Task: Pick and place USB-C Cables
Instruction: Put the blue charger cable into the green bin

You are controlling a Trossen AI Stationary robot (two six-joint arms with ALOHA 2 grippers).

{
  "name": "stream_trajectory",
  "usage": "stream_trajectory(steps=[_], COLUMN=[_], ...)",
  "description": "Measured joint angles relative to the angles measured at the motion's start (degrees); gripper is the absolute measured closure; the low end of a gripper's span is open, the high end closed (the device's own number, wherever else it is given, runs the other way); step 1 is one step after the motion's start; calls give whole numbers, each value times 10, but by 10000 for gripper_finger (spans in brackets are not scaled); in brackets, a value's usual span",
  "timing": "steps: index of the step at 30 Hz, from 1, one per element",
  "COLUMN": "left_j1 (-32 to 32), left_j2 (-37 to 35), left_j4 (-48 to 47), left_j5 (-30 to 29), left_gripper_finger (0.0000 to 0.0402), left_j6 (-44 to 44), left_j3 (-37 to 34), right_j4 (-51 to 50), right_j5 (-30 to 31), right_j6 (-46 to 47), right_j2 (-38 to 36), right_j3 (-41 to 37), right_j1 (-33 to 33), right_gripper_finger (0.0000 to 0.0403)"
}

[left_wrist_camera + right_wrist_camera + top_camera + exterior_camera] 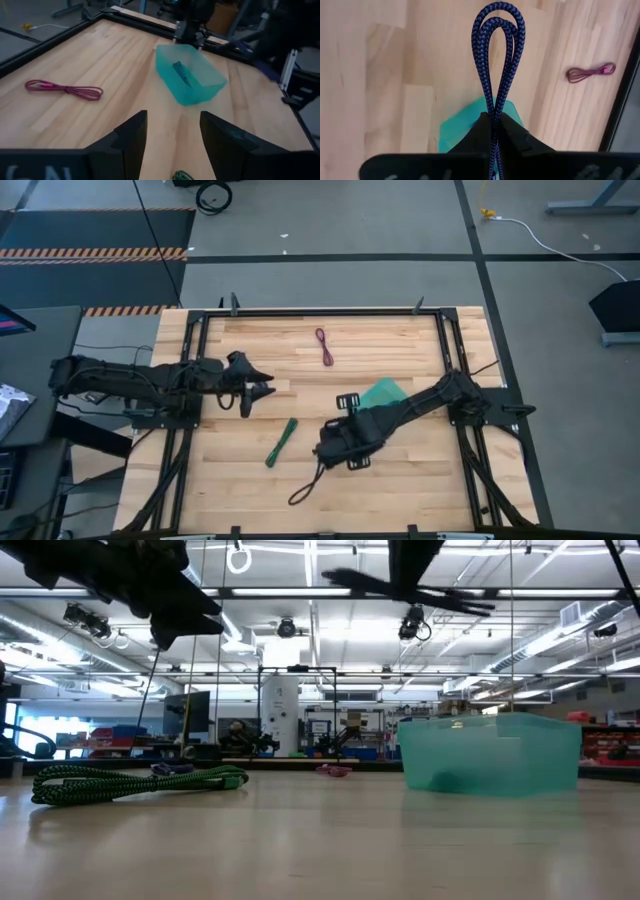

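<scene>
My right gripper [328, 458] is shut on a purple-blue cable [498, 60], held up over the table's near middle. My left gripper [172, 145] is open and empty over the table's left half, and also shows in the high view [255, 388]. A green cable [281, 442] lies flat on the table between the two grippers. A maroon-magenta cable [325, 347] lies flat toward the far edge. A teal cable [180, 72] lies inside the teal tray [210, 87]. The second purple-blue cable is not in view. My right gripper pinches the purple-blue cable bundle between its two fingers [512, 131], with the doubled strands [495, 107] running along them. The looped end [498, 10] sticks out well past the fingertips. In the high view the loop [298, 495] reaches toward the table's near edge.
The teal tray [388, 392] stands on the table right of centre, under my right arm. A black frame [300, 312] runs around the tabletop. Bare wood [230, 480] lies near the front left.
</scene>
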Motion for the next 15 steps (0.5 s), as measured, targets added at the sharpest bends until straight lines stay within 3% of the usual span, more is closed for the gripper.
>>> stream_trajectory(steps=[5, 11, 15], left_j1=[-6, -6, -5], left_j2=[0, 0, 0], left_j4=[2, 15, 18], left_j5=[0, 0, -1], left_gripper_finger=[212, 212, 212], left_j6=[23, 25, 11], left_j3=[0, 0, 0], right_j4=[-1, -1, 0], right_j5=[-1, 0, 7], right_j6=[13, -182, -212], right_j2=[1, 1, 1], right_j3=[-36, -66, -73], right_j1=[-35, -65, -73], right_gripper_finger=[387, 387, 384])
